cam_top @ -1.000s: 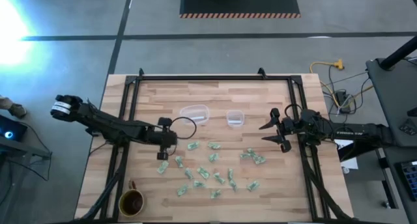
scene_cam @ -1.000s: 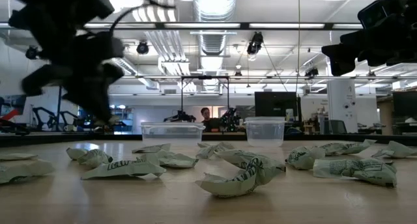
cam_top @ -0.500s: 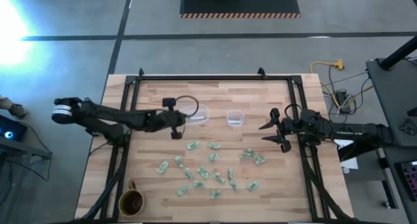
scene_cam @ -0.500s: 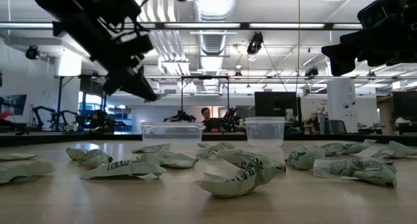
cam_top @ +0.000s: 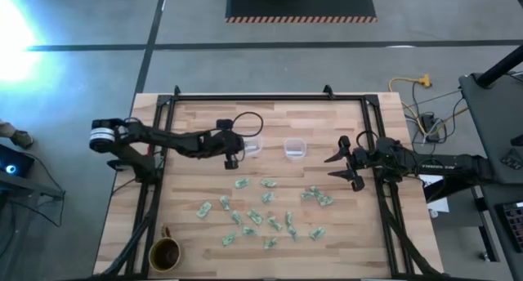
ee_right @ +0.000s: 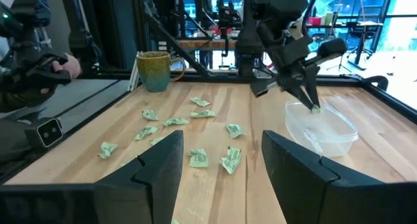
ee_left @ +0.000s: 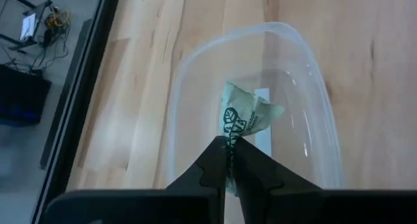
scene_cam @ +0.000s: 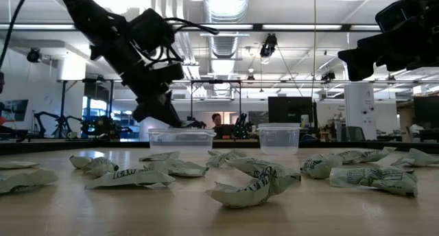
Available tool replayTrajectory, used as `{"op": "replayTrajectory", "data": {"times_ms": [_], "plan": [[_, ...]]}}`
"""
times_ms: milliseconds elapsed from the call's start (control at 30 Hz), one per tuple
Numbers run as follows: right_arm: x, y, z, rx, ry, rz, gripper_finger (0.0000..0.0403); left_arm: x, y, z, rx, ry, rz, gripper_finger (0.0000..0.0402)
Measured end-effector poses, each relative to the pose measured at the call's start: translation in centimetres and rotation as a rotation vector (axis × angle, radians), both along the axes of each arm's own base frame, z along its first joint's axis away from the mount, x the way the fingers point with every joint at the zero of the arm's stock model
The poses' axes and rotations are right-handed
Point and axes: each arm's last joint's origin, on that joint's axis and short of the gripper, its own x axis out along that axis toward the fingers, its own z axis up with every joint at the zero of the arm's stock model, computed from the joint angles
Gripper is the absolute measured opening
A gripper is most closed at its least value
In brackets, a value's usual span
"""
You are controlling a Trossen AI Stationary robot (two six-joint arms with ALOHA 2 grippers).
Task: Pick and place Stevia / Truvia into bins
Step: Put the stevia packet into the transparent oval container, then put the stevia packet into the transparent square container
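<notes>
2 arms on this rig, and only the left one is busy: the left gripper hangs over the wider bin, the rounded clear one near the middle of the wooden table, and its fingers are pinched nearly together on 1 green and white sweetener packet. From the left wrist view the packet sticks out past the fingertips, crumpled, right above the inside of that bin, so it's clamped and not lying on the bottom. The right wrist view shows the same thing from across the table, a bit of green at the tip of the left gripper just over the bin's rim. The smaller square bin sits just beside the wider one, toward the right arm, and I can't tell if anything is in it. The rest of the packets are scattered loose on the table nearer the front edge, around 20 of them, well apart from both bins. The right gripper waits off to the right side of the table with its fingers spread wide, gripping nothing. There's a brown mug down at the front left corner.
</notes>
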Motion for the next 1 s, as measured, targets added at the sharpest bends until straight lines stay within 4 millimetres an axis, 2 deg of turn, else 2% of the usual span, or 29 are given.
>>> {"op": "replayTrajectory", "data": {"times_ms": [200, 400, 633, 800, 1000], "plan": [[0.0, 0.0, 0.0, 0.004, 0.004, 0.0, 0.0198, 0.9, 0.2, 0.2, 0.011, 0.004, -0.01, 0.0086], [0.2, 0.0, -0.5, 0.024, 0.05, 0.006, 0.0199, 0.4, -0.3, 1.6, -0.002, -0.006, -0.005, 0.0136], [1.0, 0.6, -1.4, -0.003, 0.136, -0.003, 0.0198, -1.9, -2.5, 3.8, -0.052, -0.048, -0.025, 0.0144], [1.3, 1.6, -2.7, 0.035, 0.268, -0.02, 0.0198, -3.2, -4.3, 5.2, -0.067, -0.12, -0.077, 0.0144], [1.6, 3.2, -3.9, 0.057, 0.394, -0.076, 0.0198, -4.9, -5.4, 5.8, -0.065, -0.163, -0.124, 0.0144]]}}
